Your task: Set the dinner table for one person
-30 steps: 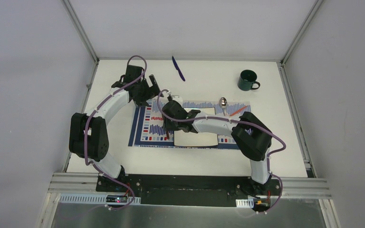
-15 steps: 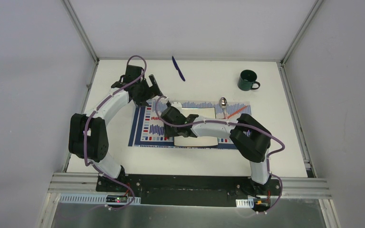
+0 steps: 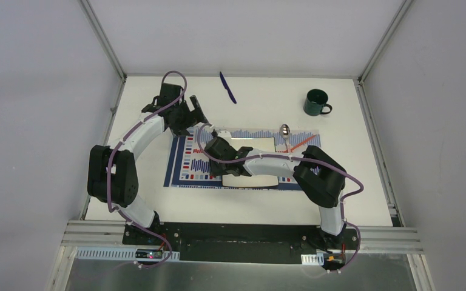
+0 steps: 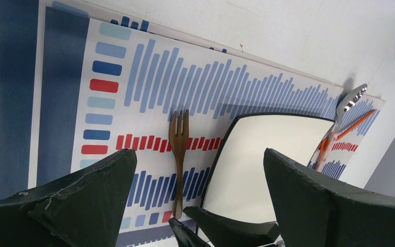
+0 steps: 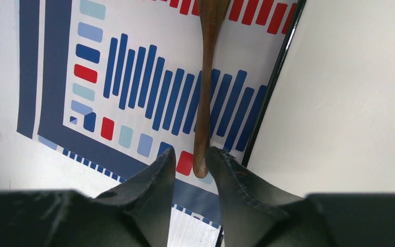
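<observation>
The dinner table (image 3: 352, 200) is the big white top under everything. On it, a little left of the middle, lies the striped placemat (image 3: 179, 165), which carries the square white plate (image 4: 280, 136). The wooden fork (image 4: 178, 149) lies on the mat just left of the plate, with its prongs toward the far side. The right gripper (image 5: 191, 153) is low at the near end of the handle. Its fingers are a narrow gap apart with the handle tip in that gap, but the view does not show whether they really press the wood. The left gripper (image 4: 198, 154) hangs above the far left of the mat, its claw fully apart and empty.

The step in hand seems to be the placing of the fork. To do it well, the handle should run parallel to the plate's left edge. The right arm should then rise straight up, so that the fingers do not drag the fork askew.
</observation>
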You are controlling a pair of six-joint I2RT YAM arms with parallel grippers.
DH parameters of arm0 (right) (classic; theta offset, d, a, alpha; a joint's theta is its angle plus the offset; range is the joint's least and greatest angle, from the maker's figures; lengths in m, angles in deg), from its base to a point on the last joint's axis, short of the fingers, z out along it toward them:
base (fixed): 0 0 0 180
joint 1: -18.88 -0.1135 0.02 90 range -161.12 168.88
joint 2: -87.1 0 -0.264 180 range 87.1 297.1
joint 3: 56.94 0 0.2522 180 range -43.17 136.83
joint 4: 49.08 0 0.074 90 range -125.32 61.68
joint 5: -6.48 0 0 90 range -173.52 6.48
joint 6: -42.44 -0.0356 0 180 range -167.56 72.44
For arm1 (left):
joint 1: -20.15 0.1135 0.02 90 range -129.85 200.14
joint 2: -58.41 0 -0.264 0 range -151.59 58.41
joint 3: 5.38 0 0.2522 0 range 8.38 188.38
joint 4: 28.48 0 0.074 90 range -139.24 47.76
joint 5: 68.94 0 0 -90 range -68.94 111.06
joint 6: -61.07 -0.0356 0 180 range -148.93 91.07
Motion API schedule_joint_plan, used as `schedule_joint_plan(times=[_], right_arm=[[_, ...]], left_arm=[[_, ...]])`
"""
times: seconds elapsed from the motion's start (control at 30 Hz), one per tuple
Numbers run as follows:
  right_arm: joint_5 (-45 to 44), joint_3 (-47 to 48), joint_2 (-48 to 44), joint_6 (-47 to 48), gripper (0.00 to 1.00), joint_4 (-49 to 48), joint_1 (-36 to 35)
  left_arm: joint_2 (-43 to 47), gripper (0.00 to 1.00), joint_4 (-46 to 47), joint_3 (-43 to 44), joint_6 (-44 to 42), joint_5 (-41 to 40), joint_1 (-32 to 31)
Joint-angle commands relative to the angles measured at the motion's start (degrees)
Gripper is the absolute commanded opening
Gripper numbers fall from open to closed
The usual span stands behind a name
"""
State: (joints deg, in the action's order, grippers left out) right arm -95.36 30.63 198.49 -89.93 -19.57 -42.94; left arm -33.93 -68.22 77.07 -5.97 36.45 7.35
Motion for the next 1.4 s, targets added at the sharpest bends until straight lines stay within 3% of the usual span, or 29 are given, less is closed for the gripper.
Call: schedule_joint_plan(times=[0.0, 0.13, 0.17, 0.2, 0.27, 0.3, 0.47, 0.67, 0.8, 0.93, 1.0, 1.27, 1.3, 1.37], right_arm=[[-3.2, 1.8, -2.0, 0.7, 0.30, -0.3, -0.6], [-6.1, 2.9, -2.6, 3.6, 0.06, 0.4, -0.2], [-6.4, 3.3, -3.3, 5.3, 0.05, 0.1, 0.2], [-6.8, 4.2, -4.1, 8.8, 0.13, -0.1, 0.7], [-8.7, 7.5, -5.3, 14.8, 0.41, 0.9, 2.8], [-7.7, 10.4, -4.8, 17.9, 0.46, 2.2, 5.1], [10.8, 27.6, 1.9, 23.2, 0.47, 5.4, 20.6], [11.4, 54.1, 18.1, 28.1, 0.46, 14.9, 29.6], [14.9, 66.2, 26.8, 26.9, 0.45, 23.3, 33.1], [15.6, 51.2, 18.7, 25.2, 0.44, 17.0, 33.4], [16.3, 42.9, 14.6, 24.7, 0.44, 13.2, 33.6], [17.8, 24.4, 4.0, 24.4, 0.44, 7.7, 33.7], [18.4, 23.2, 3.2, 24.0, 0.44, 7.1, 33.7], [18.4, 21.1, 1.7, 23.4, 0.44, 6.4, 33.7]], left_arm=[[3.0, 0.99, 1.0, -0.2, 0.0, 0.4, 0.7], [3.0, 0.99, 0.9, -0.2, -0.1, 0.3, 0.7], [3.2, 0.99, 1.0, -0.4, -0.1, 0.3, 0.7], [3.4, 0.99, 1.0, -0.5, -0.2, 0.1, 0.8], [3.9, 0.99, 1.3, -1.0, -0.2, -0.3, 0.8], [4.1, 0.99, 1.8, -1.3, 0.0, -0.5, 0.8], [3.8, 0.99, 3.4, -2.0, 0.4, -0.8, 0.8], [1.0, 0.99, 11.9, -3.0, 2.1, 0.6, 0.8], [-6.2, 0.99, 14.5, 4.2, 1.4, 1.2, 0.8], [-15.3, 0.94, 13.9, 14.8, 1.5, 2.8, 0.8], [-19.9, 0.78, 13.9, 20.3, 1.4, 4.3, 0.7], [-35.8, 0.33, 14.3, 38.3, 2.5, 9.6, -0.1], [-37.5, 0.34, 15.4, 39.9, 3.4, 10.8, -0.2], [-40.8, 0.48, 16.3, 43.5, 4.9, 12.6, -0.5]])
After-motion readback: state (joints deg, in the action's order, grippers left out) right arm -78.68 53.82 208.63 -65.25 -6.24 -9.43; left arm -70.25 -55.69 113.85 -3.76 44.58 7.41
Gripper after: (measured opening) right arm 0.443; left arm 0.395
